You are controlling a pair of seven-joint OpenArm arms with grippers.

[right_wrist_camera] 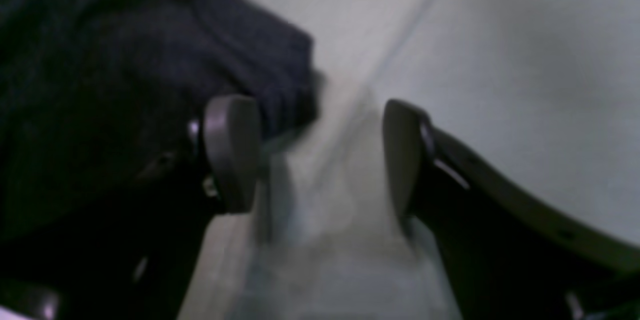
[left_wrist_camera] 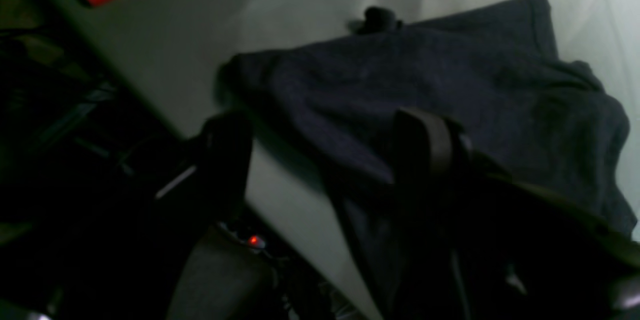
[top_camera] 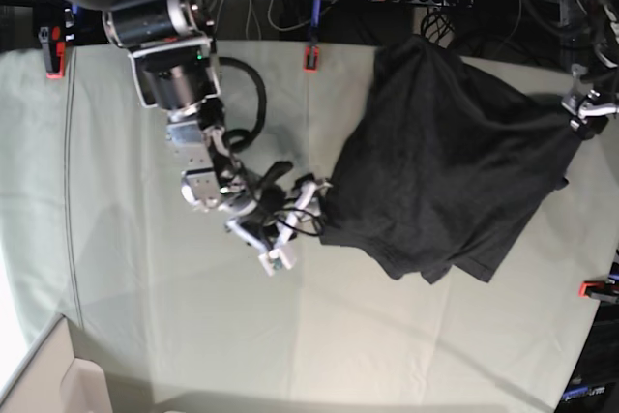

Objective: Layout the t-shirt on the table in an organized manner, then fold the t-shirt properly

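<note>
Shirt (top_camera: pixel 445 162) sits bunched on the far-right part of the table (top_camera: pixel 145 316) in the base view, stretched roughly corner to corner with one end pulled up toward the left gripper (top_camera: pixel 592 103) at the table's edge. Right gripper (right_wrist_camera: pixel 320 154) has its jaws wide with nothing between them, and the nearest hem corner lies just off one fingertip (right_wrist_camera: pixel 232 152), so I'd say that arm is closest for the next grab. Left jaws are open above the cloth in the wrist view.

charcoal-grey t-shirt (top_camera: pixel 450 157), pale grey-green table (top_camera: pixel 145 307), red-orange clamps (top_camera: pixel 310 56)
</note>
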